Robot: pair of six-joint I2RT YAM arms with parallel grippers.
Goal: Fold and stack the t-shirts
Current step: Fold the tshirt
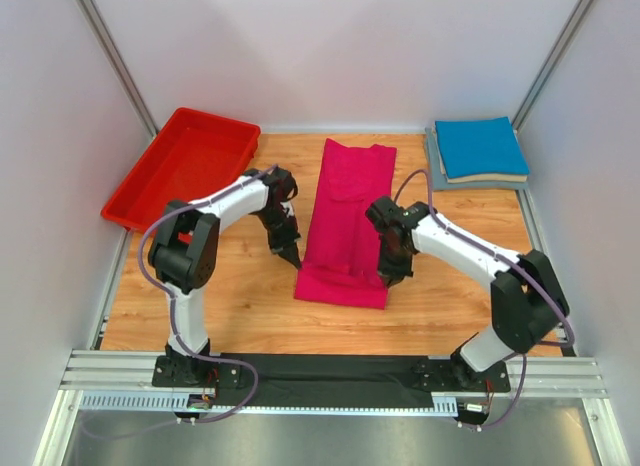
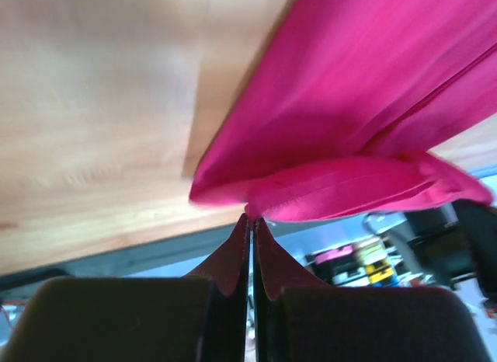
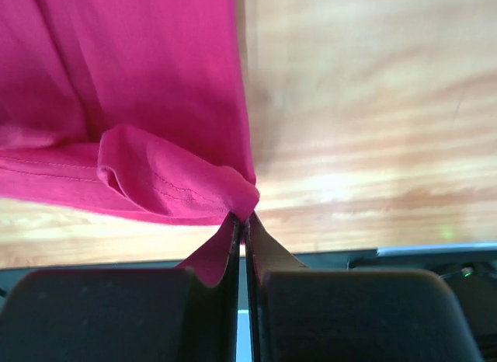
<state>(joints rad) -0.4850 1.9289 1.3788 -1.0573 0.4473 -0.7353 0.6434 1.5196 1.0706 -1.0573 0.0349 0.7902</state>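
**Grippers pinching the near edges of the pink t-shirt**

Left gripper (image 1: 291, 254) and right gripper (image 1: 389, 275) stand on either side of the pink t-shirt (image 1: 345, 221), each tilted down toward the surface (image 1: 240, 306). In the left wrist view, the left gripper (image 2: 251, 218) has its two fingers pressed together with no gap. A bunched corner of the pink hem is caught at the very tips. The cloth there doubles over into a thick fold, and the rest of the shirt spreads away across the wood.

In the right wrist view, the right gripper (image 3: 243, 217) is likewise fully closed. It nips a small raised fold of stitched hem at the shirt's edge, and bare wood lies just beside the pinch.

From above, the pink t-shirt lies as a long, narrow strip down the middle of the surface. It runs from the far side toward the arms, and its near end sits between the two grippers.

The blue t-shirt (image 1: 480, 148) rests as a flat rectangle on a stack at the far right corner, well apart from the pink one. A tan layer (image 1: 492, 177) lies under it, and the grey t-shirt (image 1: 470, 184) is at the bottom. A red bin (image 1: 190, 156) sits at the far left, partly overhanging the edge of the surface.
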